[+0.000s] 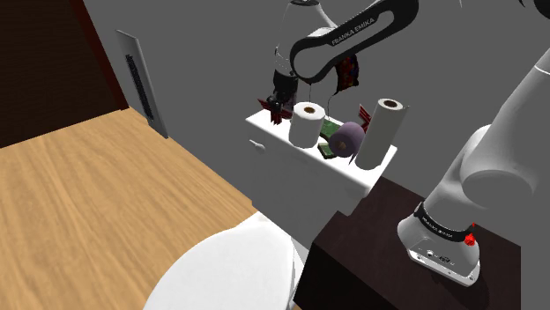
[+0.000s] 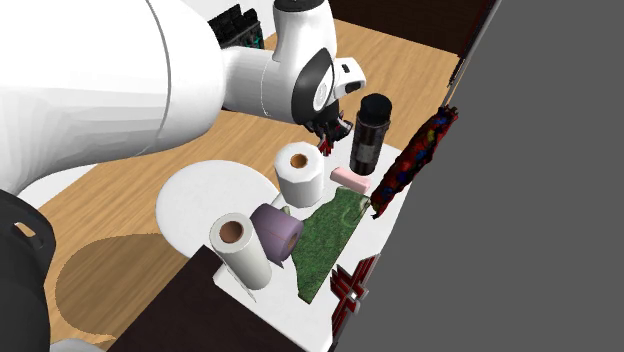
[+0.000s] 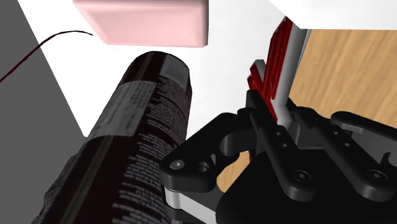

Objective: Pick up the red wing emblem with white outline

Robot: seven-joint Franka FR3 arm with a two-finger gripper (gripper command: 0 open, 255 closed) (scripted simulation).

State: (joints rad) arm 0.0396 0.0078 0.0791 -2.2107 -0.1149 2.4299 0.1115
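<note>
Peeking from the clamped claw [image 3: 276, 109], a mostly hidden red-and-white emblem [image 3: 278, 60]

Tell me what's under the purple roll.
A green cloth sticks out from beneath the purple roll, on top of the white toilet tank. How far the cloth runs under it, and anything else there, is hidden by the roll.

Shoulder camera sat beside and behind stand [image 1: 441, 242], stand at its 4 o'clock. Looked down at mid range toward white tank top [image 1: 264, 141] near 12.

Second camera sat high, close behind arm [image 2: 120, 70], which bulked at 10 o'clock. Looked along same tank top.

Both shared two paper rolls [image 1: 306, 123] and black can [image 2: 368, 130].

Wrist camera looked along gripper [image 3: 272, 105], very near can, pink block [image 3: 143, 22] beyond it.
</note>
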